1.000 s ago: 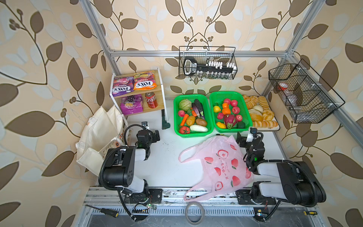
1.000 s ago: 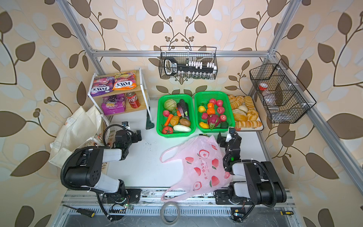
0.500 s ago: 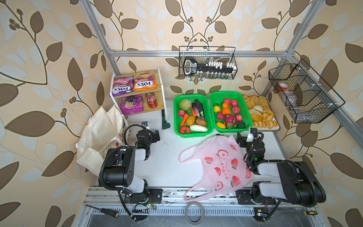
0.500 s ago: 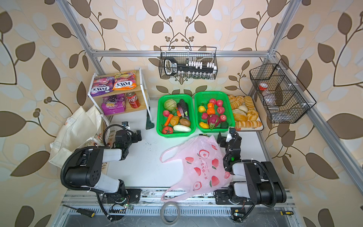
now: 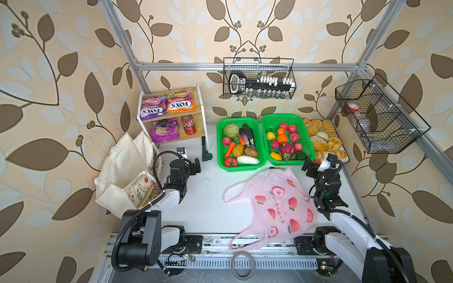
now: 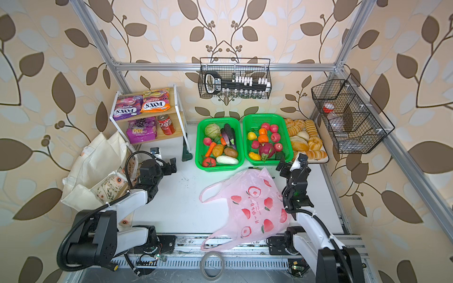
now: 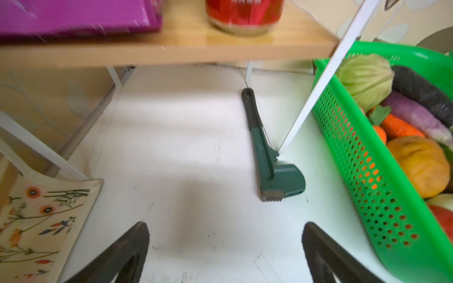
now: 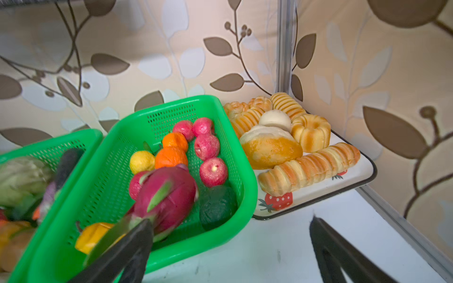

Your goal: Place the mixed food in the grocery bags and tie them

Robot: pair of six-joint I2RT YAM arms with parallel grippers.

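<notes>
Since nothing is packed yet, the left end effector (image 7: 225, 227) hangs spread and empty, red soda can (image 7: 244, 14) ahead on the shelf (image 7: 171, 46), canvas tote (image 5: 122, 159) beside it; the right end effector (image 8: 231, 223), likewise spread, has the pink peach bag (image 5: 277, 208) beside it, handy for loading.

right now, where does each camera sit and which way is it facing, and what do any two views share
Top views: overhead, looking down at the white table, the pink bag and both arms, with the left gripper and right gripper.
Left wrist: on the left arm, facing the shelf, the red soda can and the vegetable basket; its open fingers show.
Right wrist: on the right arm, facing the fruit basket and bread tray; its open fingers show.
Shared: both wrist views catch the green cabbage in the vegetable basket.
</notes>
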